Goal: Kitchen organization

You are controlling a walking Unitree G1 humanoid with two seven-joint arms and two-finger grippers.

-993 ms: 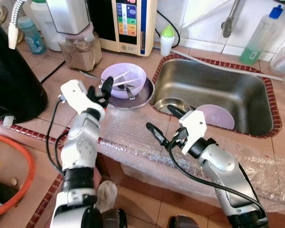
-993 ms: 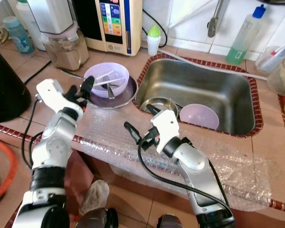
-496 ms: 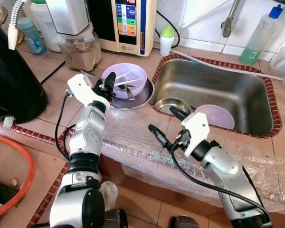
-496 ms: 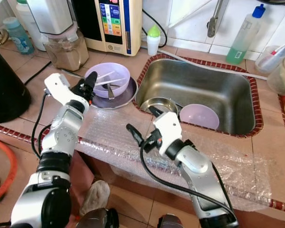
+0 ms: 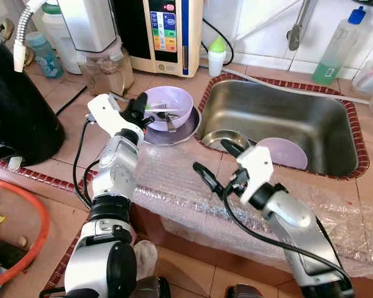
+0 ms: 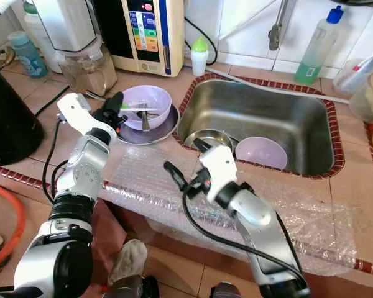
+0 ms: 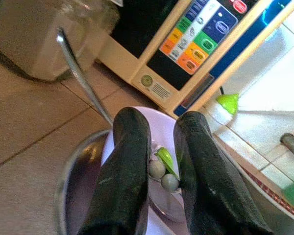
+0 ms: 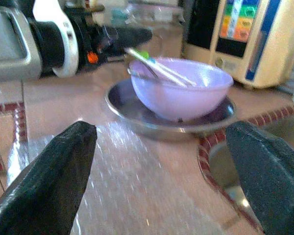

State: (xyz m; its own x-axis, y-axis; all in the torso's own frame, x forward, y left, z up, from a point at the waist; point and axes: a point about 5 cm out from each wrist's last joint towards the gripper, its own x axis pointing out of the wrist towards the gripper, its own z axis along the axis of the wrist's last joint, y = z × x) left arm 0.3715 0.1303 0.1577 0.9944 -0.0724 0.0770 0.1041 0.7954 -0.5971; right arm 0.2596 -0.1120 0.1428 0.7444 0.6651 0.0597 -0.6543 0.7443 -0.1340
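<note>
Lavender bowl [image 5: 168, 106] noted upper centre-left of the left eye view, seated on a steel plate [image 5: 188, 127] on the tiled counter [image 5: 81, 130], just left of the sink [image 5: 280, 118]. Utensils [image 5: 163, 112] lying inside the bowl, handles slanting up toward the left rim; exact kinds too small to tell.

Left gripper [image 5: 139, 108] positioned at the bowl's left rim, fingers narrowly parted with a slim gap between them, gripping the utensils' handle ends. Left wrist view: both fingers [image 7: 125, 171] over the near rim, a green-tipped utensil [image 7: 164, 161] and two rounded ends held in the gap. Contact with the rim cannot be told.

Right gripper [image 5: 212, 162] held low centre over the bubble wrap [image 5: 174, 180] at the counter edge, fingers spread wide, empty, well apart from the bowl. Second lavender bowl [image 5: 281, 152] resting in the sink beside a steel dish [image 5: 219, 135].

Judgement: left arm clearly the nearer; bowl directly ahead of its fingertips, utensils held between them, utensil axes running roughly across its approach.
</note>
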